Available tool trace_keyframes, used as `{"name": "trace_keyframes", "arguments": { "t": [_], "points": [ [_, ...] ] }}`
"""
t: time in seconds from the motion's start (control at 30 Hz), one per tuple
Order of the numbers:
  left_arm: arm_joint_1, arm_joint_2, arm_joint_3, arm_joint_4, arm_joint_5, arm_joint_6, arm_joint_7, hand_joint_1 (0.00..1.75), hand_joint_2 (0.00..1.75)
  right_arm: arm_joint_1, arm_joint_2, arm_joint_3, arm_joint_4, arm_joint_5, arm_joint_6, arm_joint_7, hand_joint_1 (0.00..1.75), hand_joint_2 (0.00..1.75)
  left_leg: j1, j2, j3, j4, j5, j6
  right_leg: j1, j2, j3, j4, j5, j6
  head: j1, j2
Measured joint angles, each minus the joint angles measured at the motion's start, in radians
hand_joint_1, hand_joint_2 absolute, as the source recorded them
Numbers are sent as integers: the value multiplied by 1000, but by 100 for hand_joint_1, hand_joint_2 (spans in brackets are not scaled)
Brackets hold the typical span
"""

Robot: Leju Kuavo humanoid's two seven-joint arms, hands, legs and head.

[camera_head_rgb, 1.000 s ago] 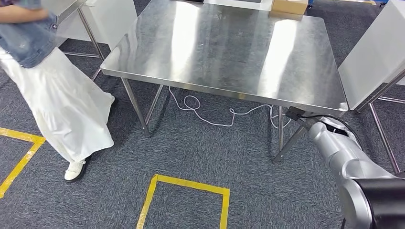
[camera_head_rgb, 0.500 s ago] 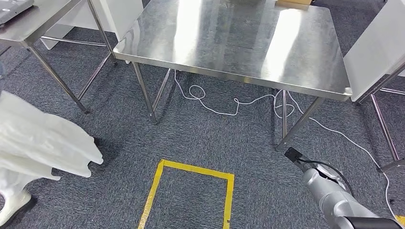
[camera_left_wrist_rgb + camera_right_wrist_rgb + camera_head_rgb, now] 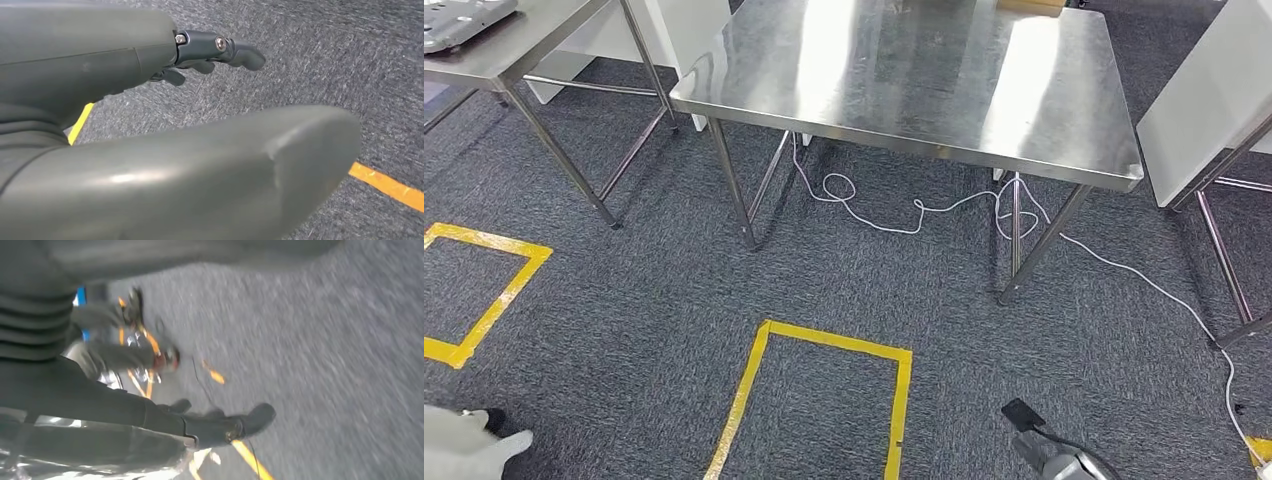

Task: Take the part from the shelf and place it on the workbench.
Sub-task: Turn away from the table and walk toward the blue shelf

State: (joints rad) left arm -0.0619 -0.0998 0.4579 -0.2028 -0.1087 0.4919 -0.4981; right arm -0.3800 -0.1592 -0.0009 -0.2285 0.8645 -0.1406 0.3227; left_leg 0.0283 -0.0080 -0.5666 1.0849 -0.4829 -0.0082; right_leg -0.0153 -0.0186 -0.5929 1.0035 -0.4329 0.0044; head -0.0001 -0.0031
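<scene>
The steel workbench (image 3: 904, 70) stands ahead of me in the head view, its top bare and shiny. My right forearm (image 3: 1064, 465) just enters at the bottom right edge, low over the carpet. In the left wrist view my left hand (image 3: 100, 65) hangs over grey carpet, its dark fingers (image 3: 235, 50) stretched out and apart from the thick thumb, holding nothing. In the blurred right wrist view my right hand (image 3: 100, 390) also hangs over the carpet, fingers (image 3: 235, 425) extended with nothing in them.
A second steel table (image 3: 494, 45) stands at the far left with a grey object (image 3: 464, 12) on it. A white panel (image 3: 1204, 100) flanks the workbench on the right. A white cable (image 3: 924, 210) trails under it. Yellow tape squares (image 3: 824, 400) mark the carpet. A person's white garment (image 3: 464, 450) shows bottom left.
The camera has moved: the workbench sits farther up the picture. The person in white has slid out to the bottom left corner. My right arm has dropped toward the bottom edge.
</scene>
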Motion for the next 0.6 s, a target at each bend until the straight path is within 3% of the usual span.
{"name": "trace_keyframes", "arguments": {
  "t": [0.07,0.13,0.2,0.27,0.3,0.33,0.37,0.43,0.47,0.53,0.57,0.6],
  "points": [
    [1,0,0,0,-3,0,-1,0,0,27,6,-27,2,-6,-3,-11,0,175,-10,-2,19,-37,-14,14,3,0,-3,2,10,15,0,0],
    [0,-1,0,0,-4,-1,-2,0,0,43,8,-44,5,-8,-3,-13,0,175,-12,3,12,-50,3,36,5,3,-10,5,11,30,-2,0],
    [-1,-1,0,0,-5,0,-2,0,0,52,8,-56,7,-8,-2,-13,0,175,-10,9,-4,-62,29,58,4,7,-39,57,-38,26,1,0],
    [-2,-1,0,0,-5,0,-3,0,0,56,7,-66,9,-8,-1,-13,0,175,-12,10,-34,-63,53,66,-3,11,-83,179,-122,17,4,0],
    [-2,-1,0,0,-5,-1,-3,0,0,57,7,-70,10,-8,-1,-13,0,175,-12,11,-50,-63,65,65,-5,12,-96,240,-149,21,4,0],
    [-2,-2,0,0,-5,-1,-3,0,0,59,7,-72,11,-8,-1,-13,0,175,-12,11,-67,-63,78,63,-7,13,-98,280,-157,30,4,0],
    [-2,-2,0,0,-5,-1,-3,0,0,60,7,-74,12,-8,-1,-13,0,175,-11,11,-84,-62,91,59,-9,14,-82,286,-145,42,5,0],
    [-2,-4,0,0,-5,-1,-3,0,0,61,7,-77,12,-8,-1,-13,0,175,-9,11,-114,-61,116,50,-13,13,3,196,-105,62,5,0],
    [-2,-4,1,0,-5,-2,-3,0,0,59,7,-79,12,-8,-1,-13,0,175,-9,11,-125,-60,127,43,-13,14,64,115,-102,63,5,0],
    [-2,-4,1,0,-5,-2,-3,0,0,56,7,-80,12,-8,-1,-13,0,175,-11,12,-133,-63,150,28,-5,17,140,-5,-119,48,2,0],
    [-2,-4,1,-1,-5,-2,-3,0,0,56,7,-81,12,-7,-1,-13,0,175,-11,13,-133,-67,161,20,1,19,151,-32,-127,38,0,0],
    [-2,-4,1,-1,-5,-2,-3,0,0,56,7,-81,13,-7,-1,-13,0,175,-10,14,-132,-73,172,13,5,21,143,-34,-124,28,-2,0]
  ]
}}
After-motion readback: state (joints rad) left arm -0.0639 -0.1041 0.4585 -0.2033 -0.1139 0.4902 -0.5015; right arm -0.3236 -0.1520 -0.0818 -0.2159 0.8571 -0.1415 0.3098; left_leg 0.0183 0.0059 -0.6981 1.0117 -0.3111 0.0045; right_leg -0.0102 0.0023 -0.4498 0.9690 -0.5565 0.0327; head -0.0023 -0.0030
